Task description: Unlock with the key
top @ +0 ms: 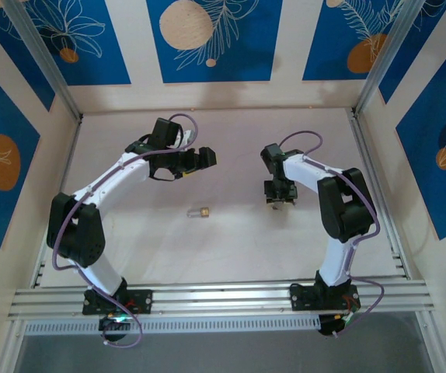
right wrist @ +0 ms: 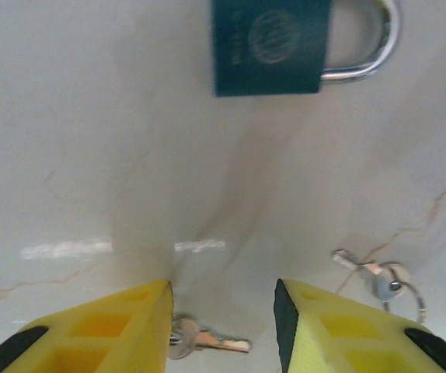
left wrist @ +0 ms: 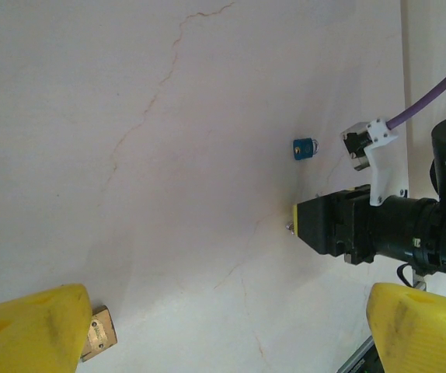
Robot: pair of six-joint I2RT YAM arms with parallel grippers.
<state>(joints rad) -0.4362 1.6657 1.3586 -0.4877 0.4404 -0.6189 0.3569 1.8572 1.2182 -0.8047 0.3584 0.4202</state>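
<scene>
My right gripper (right wrist: 223, 289) is open and points down at the white table (right wrist: 91, 155). A small silvery key (right wrist: 207, 340) lies flat between its yellow fingers, its round head against the left finger (right wrist: 106, 330). A second small key with a bluish head (right wrist: 382, 281) lies on a wire ring to the right of the right finger. A dark blue padlock (right wrist: 271, 45) with a silver shackle lies just ahead. In the top view my right gripper (top: 277, 200) stands right of centre. My left gripper (top: 204, 159) hovers open. A brass padlock (top: 202, 211) lies by its left finger (left wrist: 29, 330).
The blue padlock (left wrist: 306, 148) and my right gripper (left wrist: 316, 225) also appear in the left wrist view, with the brass padlock (left wrist: 99, 334) at the bottom left. Panelled walls enclose the table, and aluminium rails (top: 207, 299) run along its near edge.
</scene>
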